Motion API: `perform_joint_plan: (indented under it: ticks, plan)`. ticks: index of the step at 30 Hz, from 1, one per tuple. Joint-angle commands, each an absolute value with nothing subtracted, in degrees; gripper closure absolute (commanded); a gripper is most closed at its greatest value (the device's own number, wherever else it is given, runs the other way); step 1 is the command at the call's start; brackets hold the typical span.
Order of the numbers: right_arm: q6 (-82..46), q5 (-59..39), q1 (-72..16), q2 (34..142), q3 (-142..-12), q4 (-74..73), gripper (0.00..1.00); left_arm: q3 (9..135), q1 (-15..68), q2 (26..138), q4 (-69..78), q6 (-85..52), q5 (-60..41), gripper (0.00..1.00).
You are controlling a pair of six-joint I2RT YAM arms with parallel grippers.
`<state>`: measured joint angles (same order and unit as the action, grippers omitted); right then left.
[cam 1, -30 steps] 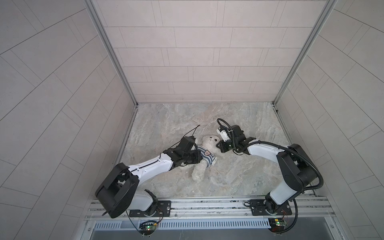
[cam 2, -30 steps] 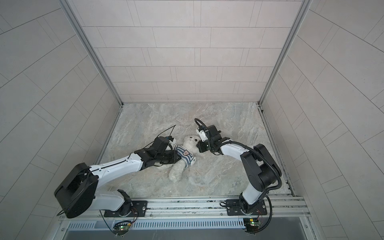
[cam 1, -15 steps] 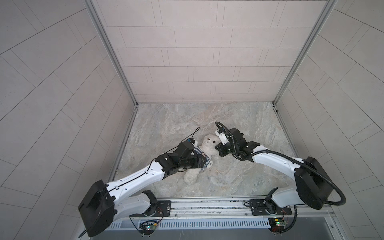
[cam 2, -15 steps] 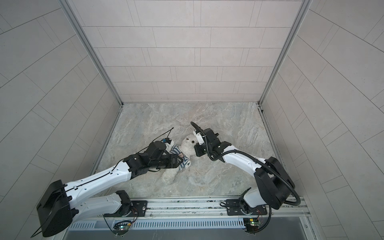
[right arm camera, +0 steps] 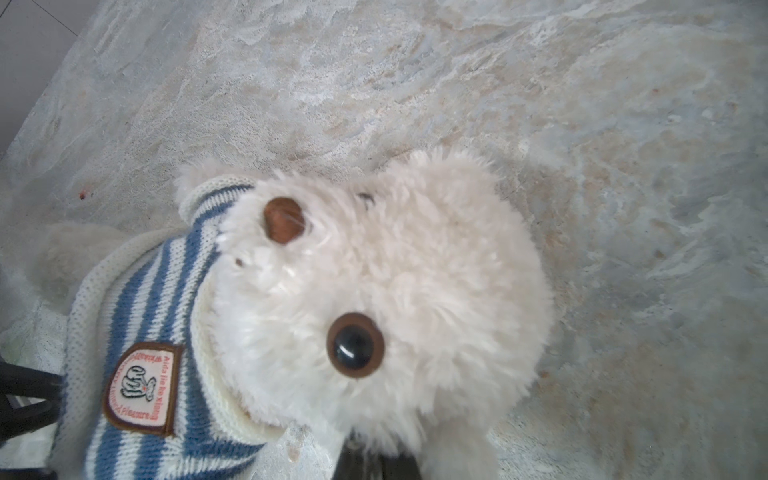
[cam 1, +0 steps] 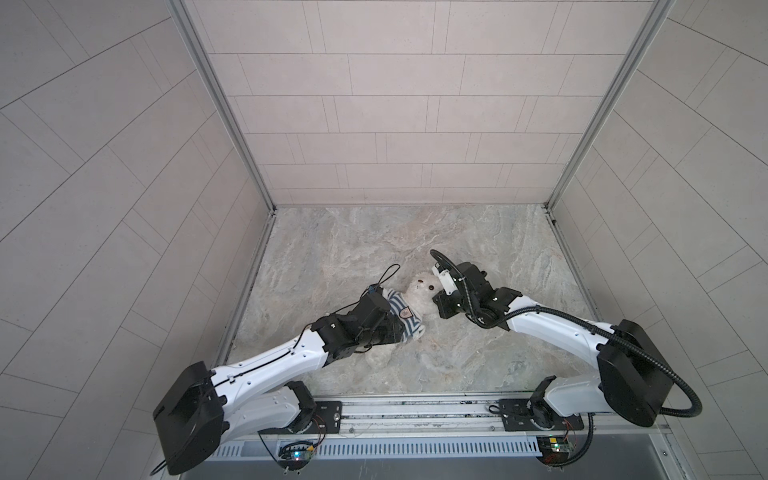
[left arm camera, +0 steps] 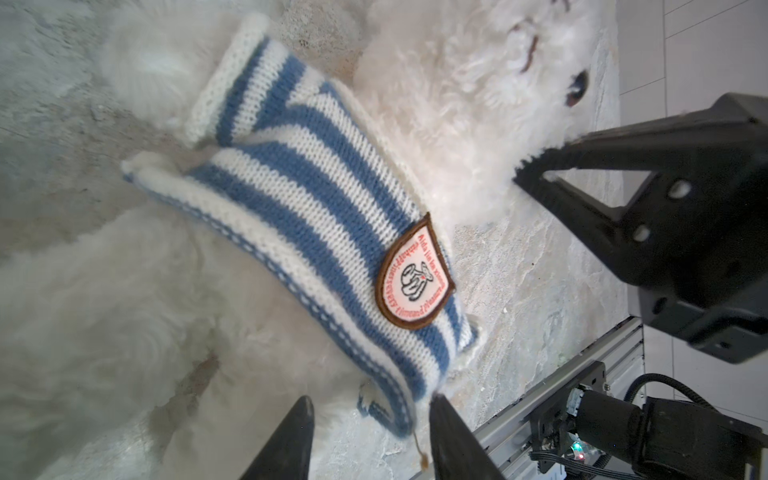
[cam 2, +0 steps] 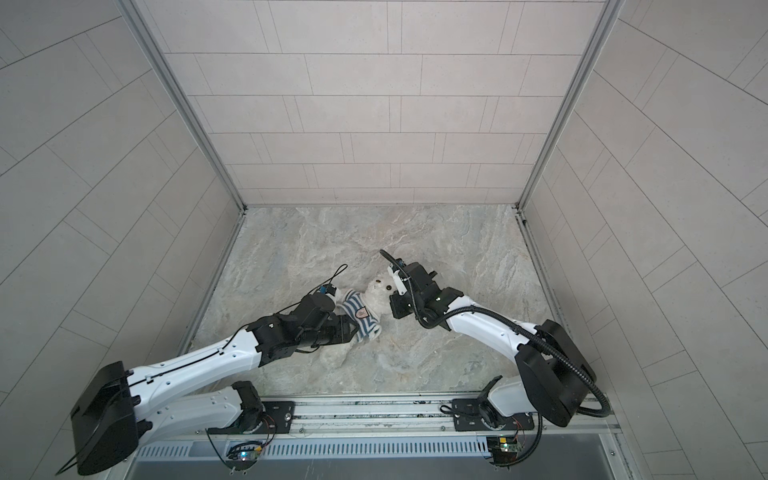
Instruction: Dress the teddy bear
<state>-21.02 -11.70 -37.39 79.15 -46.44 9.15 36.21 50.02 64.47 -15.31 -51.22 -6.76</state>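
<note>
The teddy bear point(cam 1: 420, 291) point(cam 2: 377, 297) lies on its back on the marble floor, white and fluffy, with a blue-and-white striped shirt point(cam 1: 401, 314) point(cam 2: 362, 316) point(left arm camera: 316, 216) point(right arm camera: 137, 316) pulled over its chest. The shirt carries a brown-edged badge point(left arm camera: 415, 282). My left gripper point(left arm camera: 371, 401) point(cam 1: 398, 334) stands open at the shirt's lower hem, whose corner hangs between the fingertips and touches one of them. My right gripper point(right arm camera: 374, 461) point(cam 1: 435, 298) is shut on the fur at the edge of the bear's head point(right arm camera: 386, 282).
The marble floor point(cam 1: 478, 232) is boxed in by tiled walls on three sides. A metal rail point(cam 1: 415, 409) with both arm bases runs along the front edge. The right gripper's black body point(left arm camera: 673, 216) sits close beside the bear's head.
My left gripper has opened and let go of the shirt hem, and its arm has drawn back and dropped lower. The right gripper stays shut at the bear's head.
</note>
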Motion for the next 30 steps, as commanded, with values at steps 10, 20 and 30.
perform_joint_plan:
  ticks: [10, 20, 30]
  plan:
    - [-17.7, -7.24, -38.24, 79.61, -47.36, 12.58, 1.0, 39.4, 49.19, 64.92, -13.25, -47.23, -4.96, 1.0]
    - [-7.92, 0.06, -38.28, 77.81, -49.31, 22.41, 1.0, 35.59, 35.04, 58.08, -16.33, -41.91, -10.22, 1.0]
    - [-6.88, 3.68, -38.27, 78.79, -49.79, 25.0, 1.0, 32.19, 22.19, 63.44, -10.63, -37.21, -16.4, 1.0]
